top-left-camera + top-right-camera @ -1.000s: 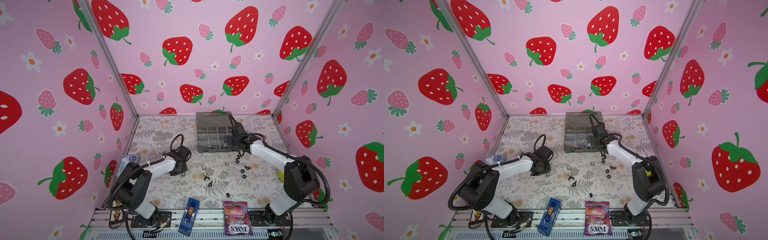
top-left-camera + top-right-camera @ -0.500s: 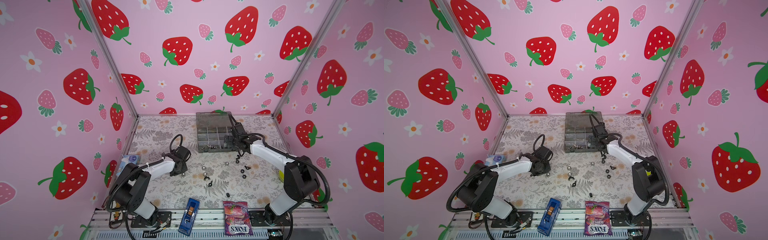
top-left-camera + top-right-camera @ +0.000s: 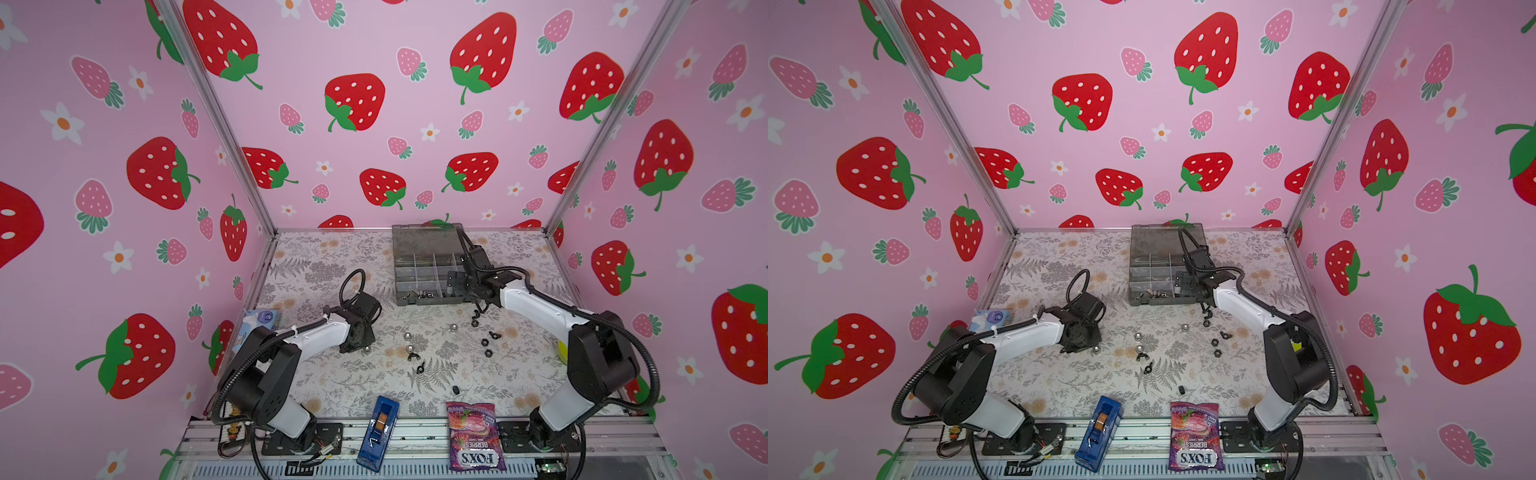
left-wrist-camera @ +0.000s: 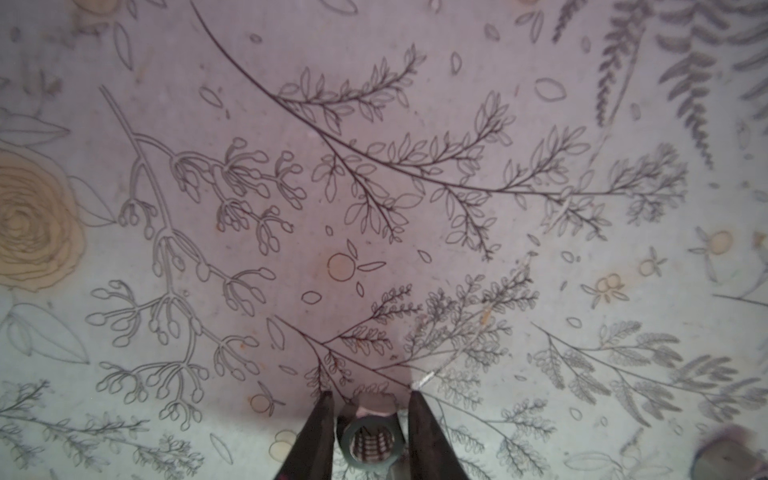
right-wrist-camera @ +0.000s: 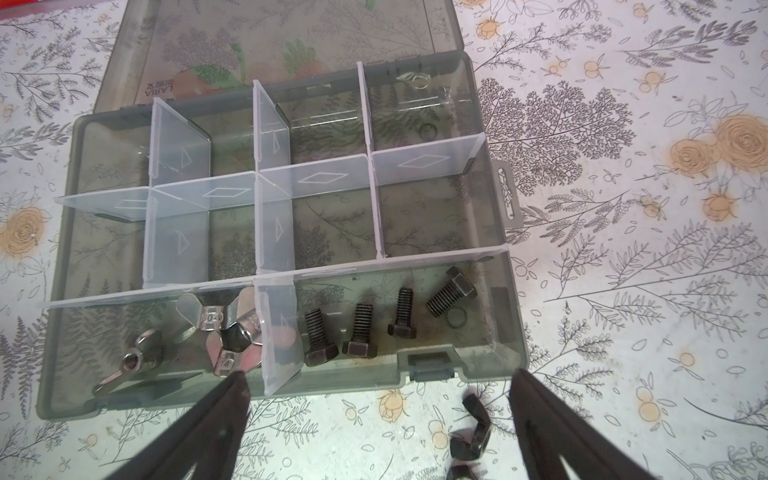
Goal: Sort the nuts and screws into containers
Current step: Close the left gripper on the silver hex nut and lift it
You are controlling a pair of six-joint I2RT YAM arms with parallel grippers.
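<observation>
Partly done: in the organiser box [image 5: 104,405], four black screws [image 5: 360,328] lie in the front-right cell and silver wing nuts [image 5: 226,328] in the front-left cell; left on the cloth before the box are dome nuts [image 3: 409,335], black hex nuts [image 3: 484,342] and black wing nuts [image 3: 419,367]. The left gripper [image 4: 371,392], well apart from the box, pinches one dome nut [image 4: 371,444]; the right gripper [image 5: 378,373] gapes over the box's front wall, holding nothing. The bag [image 3: 473,440] before the box reads "FOX'S BERRIES"; a wing nut's stamp ends "04", its first figure unclear.
</observation>
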